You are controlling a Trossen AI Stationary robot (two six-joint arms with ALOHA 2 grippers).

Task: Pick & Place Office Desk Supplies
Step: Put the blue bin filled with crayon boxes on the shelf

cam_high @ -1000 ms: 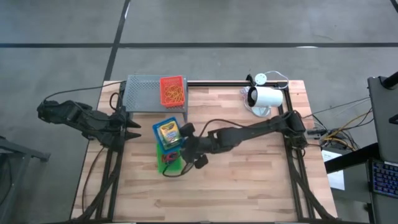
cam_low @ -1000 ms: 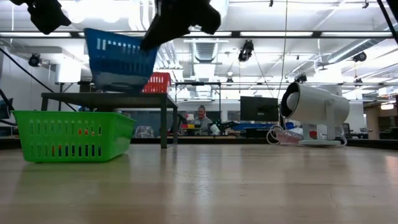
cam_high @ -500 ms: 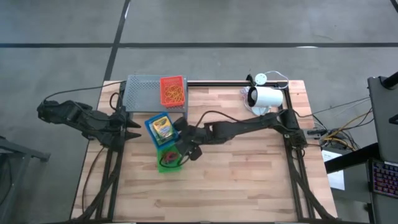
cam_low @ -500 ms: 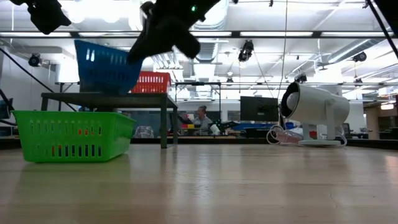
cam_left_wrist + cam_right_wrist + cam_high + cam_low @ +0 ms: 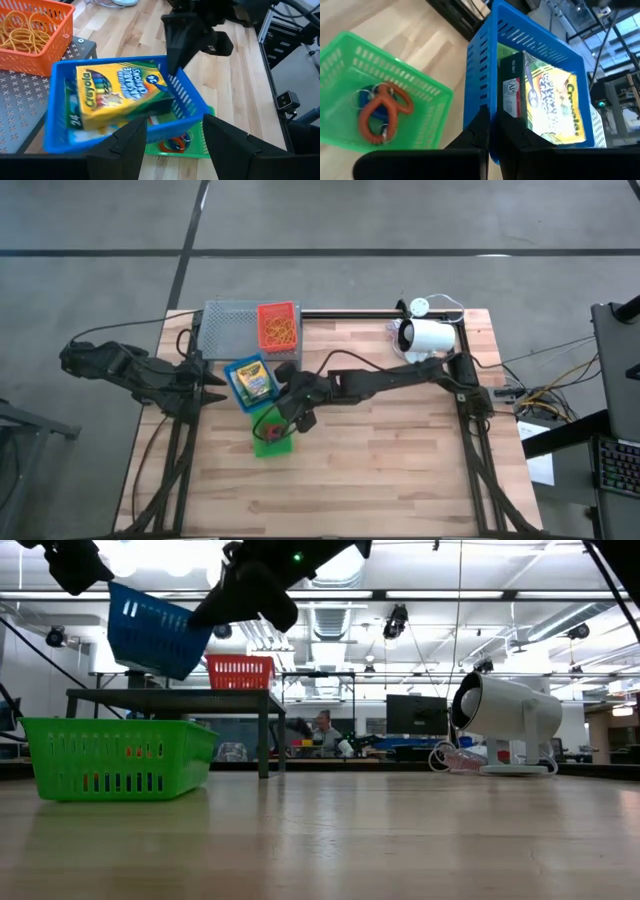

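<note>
A blue basket (image 5: 250, 383) with a yellow-green crayon box (image 5: 117, 90) inside hangs tilted in the air between the green basket (image 5: 272, 434) and the grey rack (image 5: 228, 330), with my right gripper (image 5: 290, 397) shut on it. The green basket rests on the table and holds red and blue elastic loops (image 5: 379, 112). An orange basket (image 5: 278, 326) of orange rubber bands (image 5: 22, 34) stands on the rack. My left gripper (image 5: 212, 385) waits open at the table's left edge, just left of the blue basket. My right gripper holds the blue basket by the top edge of its short end wall (image 5: 489, 102), the end toward the table's near side. One finger (image 5: 507, 129) is inside the basket and one outside. It comes slanting down from the table's right. The basket hangs clear, tipped, with the crayon box lying inside.
A white cylindrical device (image 5: 428, 337) with its cable stands at the far right of the table. The rack fills the far left corner. Bare wood lies at the near side and the middle right. A person sits in the room far behind the table (image 5: 323, 730).
My right gripper has carried the blue basket from above the green basket toward the table's left and far side, nearer the rack. The basket has turned about and tipped further. The green basket has stayed in place.
</note>
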